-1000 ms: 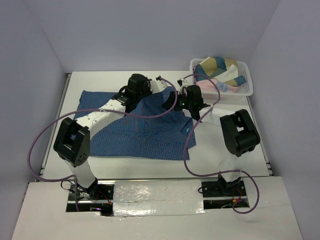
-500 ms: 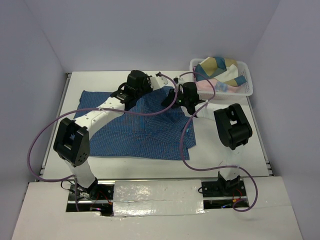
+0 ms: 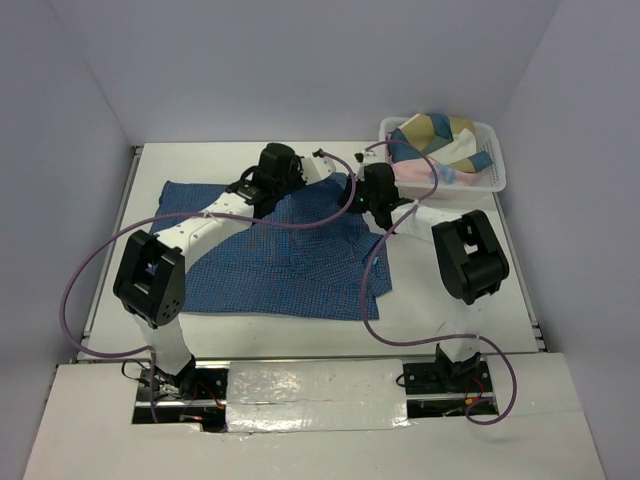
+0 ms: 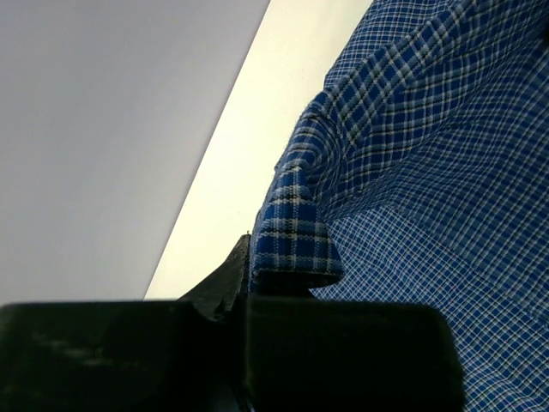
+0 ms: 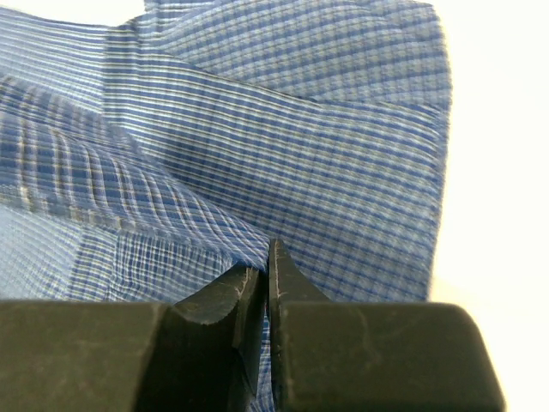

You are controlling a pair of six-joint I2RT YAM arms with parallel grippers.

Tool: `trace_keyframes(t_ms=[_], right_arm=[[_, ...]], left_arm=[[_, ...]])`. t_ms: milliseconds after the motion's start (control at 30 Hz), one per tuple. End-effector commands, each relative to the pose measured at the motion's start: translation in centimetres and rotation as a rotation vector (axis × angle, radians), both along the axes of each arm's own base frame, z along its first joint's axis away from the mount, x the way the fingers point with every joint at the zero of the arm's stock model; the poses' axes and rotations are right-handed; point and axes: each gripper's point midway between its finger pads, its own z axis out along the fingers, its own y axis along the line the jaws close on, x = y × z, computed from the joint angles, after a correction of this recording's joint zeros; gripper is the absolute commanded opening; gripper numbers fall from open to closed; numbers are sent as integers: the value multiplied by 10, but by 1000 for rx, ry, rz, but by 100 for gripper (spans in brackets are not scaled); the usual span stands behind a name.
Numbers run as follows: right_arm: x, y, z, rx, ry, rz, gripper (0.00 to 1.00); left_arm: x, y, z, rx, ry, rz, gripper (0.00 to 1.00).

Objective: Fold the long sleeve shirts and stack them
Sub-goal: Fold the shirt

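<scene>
Blue checked shirt (image 3: 280, 270): soft, light, limp; likely sags between holds.
Left pincer (image 4: 247, 262): clamped on a folded edge.
Right pincer (image 5: 264, 262): closed, pinching cloth.
Best hold: edges and corners, set well apart.

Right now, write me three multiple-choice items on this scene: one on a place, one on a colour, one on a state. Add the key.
1. Where on the table does the white basket stand?
A) far right corner
B) near left corner
C) centre

2. What colour is the spread shirt?
A) red
B) blue checked
C) green

3. The right gripper is:
A) wide open
B) shut on a fold of the shirt
C) out of view

Key:
1 A, the top view shows it at the far right.
2 B, blue checks show in every view.
3 B, its wrist view shows the jaws pinching cloth.
</scene>
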Motion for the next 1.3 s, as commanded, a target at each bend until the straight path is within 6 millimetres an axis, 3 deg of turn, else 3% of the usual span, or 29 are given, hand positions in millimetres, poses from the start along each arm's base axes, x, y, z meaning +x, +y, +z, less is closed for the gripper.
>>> trace_keyframes(t_ms=[0, 233, 300, 367, 400, 433, 467, 533, 567, 600, 667, 733, 867, 1000, 1167, 1267], right_arm=[[2, -16, 36, -67, -102, -118, 11], [-2, -20, 24, -168, -77, -152, 21], [-5, -30, 21, -190, -68, -194, 38], [-9, -35, 34, -182, -96, -216, 51], [-19, -40, 26, -188, -81, -214, 54], [-23, -40, 39, -156, -110, -218, 55], [-36, -40, 28, -145, -88, -190, 55], [-49, -33, 40, -81, -111, -147, 53], [-60, -31, 29, -51, -75, -131, 44], [-68, -18, 34, 10, -71, -73, 28], [-85, -4, 20, 73, 8, -53, 15], [-90, -3, 8, 102, 74, -85, 0], [-104, 10, -11, 226, 169, -86, 0], [-106, 18, -36, 232, 261, -79, 0], [-95, 0, -56, 183, 309, -209, 0], [-94, 0, -57, 183, 324, -207, 0]], left_arm=[[10, 1, 21, -36, -50, 28, 0], [9, -2, 18, -44, -31, 28, 0], [9, -2, 17, -43, -24, 30, 0], [10, -1, 18, -39, -28, 39, 0], [10, 0, 18, -38, -28, 45, 0], [10, 0, 18, -36, -27, 50, 0], [12, 1, 18, -31, -24, 61, 0], [13, 0, 19, -32, -25, 75, 0], [15, 1, 21, -31, -26, 88, 0], [17, 1, 21, -39, -24, 95, 0], [17, -3, 23, -50, -14, 91, 0], [16, -6, 24, -57, -8, 82, 0], [0, -16, 25, -54, 24, 46, 0], [-17, -24, 21, -35, 55, 15, 0], [-36, -23, 11, -20, 120, 0, 0], [-52, -26, 14, -37, 171, -32, 0]])
